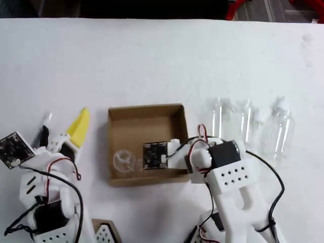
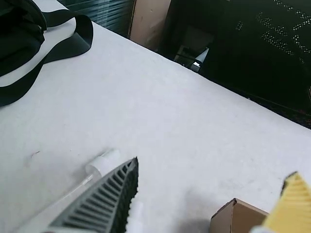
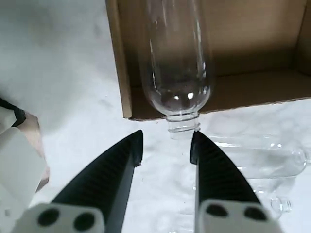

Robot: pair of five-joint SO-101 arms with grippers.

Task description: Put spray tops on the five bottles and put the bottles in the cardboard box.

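Cardboard box (image 1: 142, 126) sits at centre frame in the high view. One clear bottle (image 3: 175, 63) lies inside it, uncapped, its neck reaching past the box wall. Right gripper (image 3: 166, 138) sits just short of that neck, fingers parted and holding nothing. Three more bottles (image 1: 248, 121) rest on the table (image 1: 152, 61), right of the box. Left gripper (image 2: 212, 170), at lower left of the high view, is spread wide and empty. A spray top (image 2: 102, 162) lies on the table just beside its grey finger (image 2: 107, 199).
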